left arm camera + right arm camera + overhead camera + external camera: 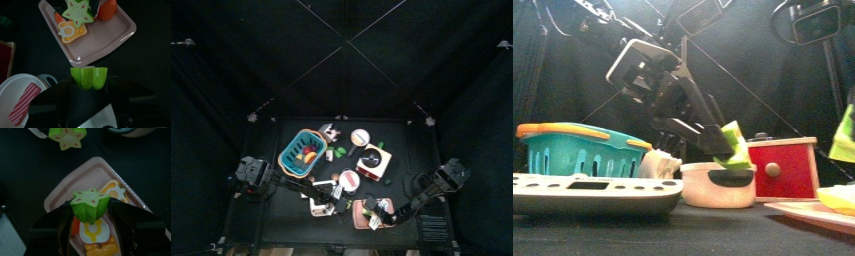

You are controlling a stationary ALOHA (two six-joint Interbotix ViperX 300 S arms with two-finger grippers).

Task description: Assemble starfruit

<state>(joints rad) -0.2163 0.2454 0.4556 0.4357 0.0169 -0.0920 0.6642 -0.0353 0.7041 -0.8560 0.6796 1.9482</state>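
Left gripper [90, 92] grips one yellow-green ridged plastic starfruit piece [89, 78]; right gripper [91, 223] grips the other star-faced starfruit half [90, 204], pink plastic tray [67, 188] beneath it.

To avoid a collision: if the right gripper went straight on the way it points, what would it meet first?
Probably the pink plastic tray, just beyond the green star-shaped plastic fruit piece held in the right gripper; depth is unclear.
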